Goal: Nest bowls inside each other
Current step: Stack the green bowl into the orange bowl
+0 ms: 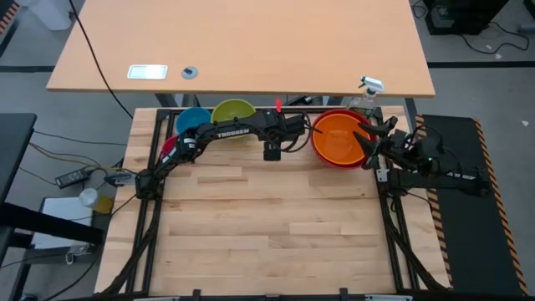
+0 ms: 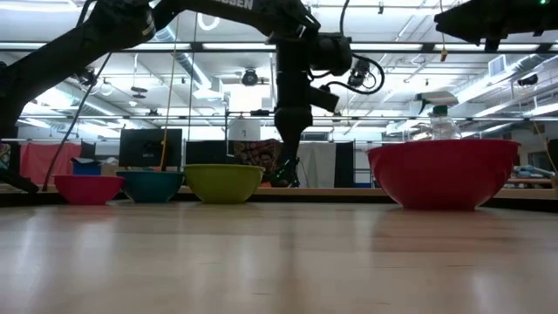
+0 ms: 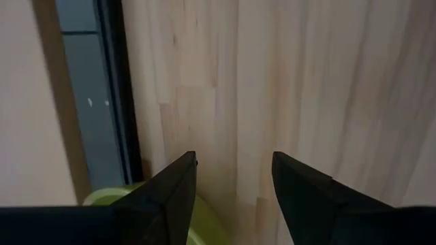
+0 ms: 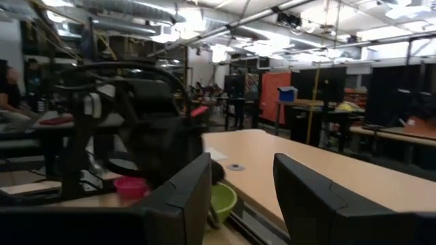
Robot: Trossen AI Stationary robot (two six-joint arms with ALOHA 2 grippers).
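**Orange bowl sitting inside the red one at the back of the counter**

Orange plastic is filling the red bowl in the high view: the orange bowl is nesting in it near the far right of the wooden counter. From the low view only the red wall is showing; the orange bowl is hidden behind it. Along the same far edge, well apart to the left, the lime green bowl, the blue bowl and the magenta pink bowl are standing in a row, separate. In the high view the left arm is covering most of the pink bowl and part of the blue one.

The left end effector is hanging above bare counter between the green bowl and the red one, fingers spread and gripping nothing; a slice of the green rim is peeking past one finger. The right end effector is waiting at the right edge beside the red bowl, fingers apart and empty. A spray bottle is standing just behind the red bowl, partly cut off by it in the low view.
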